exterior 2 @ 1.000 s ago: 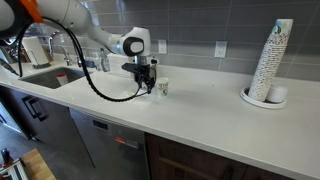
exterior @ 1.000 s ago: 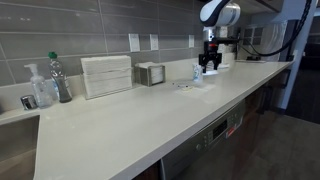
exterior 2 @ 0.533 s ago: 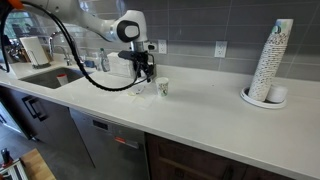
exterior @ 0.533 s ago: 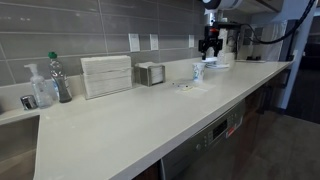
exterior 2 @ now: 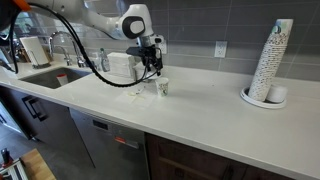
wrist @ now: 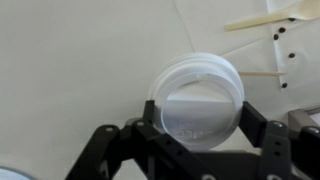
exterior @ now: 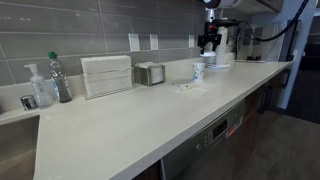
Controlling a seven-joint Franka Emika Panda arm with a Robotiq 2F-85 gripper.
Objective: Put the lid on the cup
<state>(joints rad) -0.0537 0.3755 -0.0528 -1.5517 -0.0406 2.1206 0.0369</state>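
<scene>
We see a long pale countertop running along a grey tiled wall. One end is cut off by the frame edge, and a sink is only partly in view at the other end. The white robot arm comes in from the top corner in an exterior view, so its base is out of sight; in the view from the other side only its lowest part shows.

A tall stack of white paper cups stands far along the counter, well apart from the arm. A white ribbed napkin holder and a small metal box sit against the wall, their detail too small for us to read.

The black two-finger gripper hangs above the counter. In the wrist view its fingers are closed part-way onto the round translucent white plastic lid, one on each side of the rim, and the lid is lifted off the counter. In both exterior views the lid shows as a small white disc at the bottom of the fingers.

The short white paper cup stands upright on the counter, below and just to one side of the gripper, its markings too faint to make out. Thin pale wooden sticks lie nearby, cut off at the frame edge.
</scene>
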